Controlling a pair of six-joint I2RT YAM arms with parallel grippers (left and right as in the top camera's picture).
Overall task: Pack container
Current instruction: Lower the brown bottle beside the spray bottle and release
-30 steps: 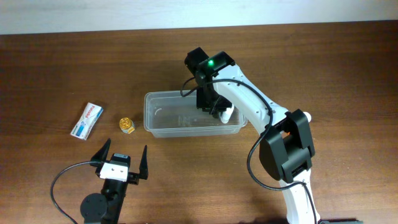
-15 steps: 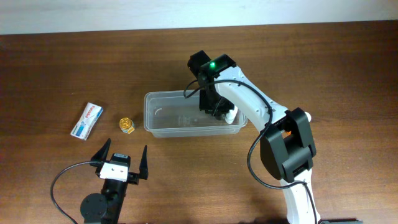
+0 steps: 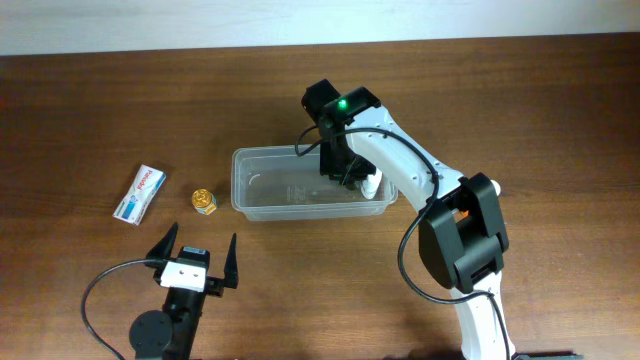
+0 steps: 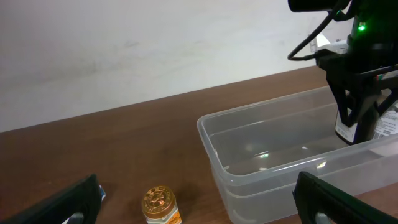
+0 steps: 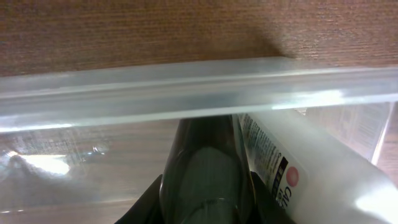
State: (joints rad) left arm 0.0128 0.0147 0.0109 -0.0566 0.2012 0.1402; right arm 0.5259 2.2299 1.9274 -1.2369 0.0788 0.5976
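The clear plastic container [image 3: 270,188] sits mid-table. My right gripper [image 3: 345,172] reaches into its right end, shut on a dark bottle [image 5: 208,168] that stands upright between the jaws. A white labelled bottle [image 5: 298,174] lies right beside it inside the container, by the near wall. The left wrist view shows the dark bottle [image 4: 348,127] low inside the container [image 4: 249,162]. My left gripper [image 3: 195,255] rests open near the front left, nothing between its fingers. A small gold-capped bottle [image 3: 204,201] stands just left of the container.
A white and blue tube box [image 3: 139,193] lies at the far left on the brown wooden table. The gold-capped bottle [image 4: 160,202] stands between my left fingers' line of sight and the container. The right arm's links [image 3: 460,235] cross the table's right half.
My right gripper has shifted slightly to the right inside the container with the dark bottle. The left arm has not moved.
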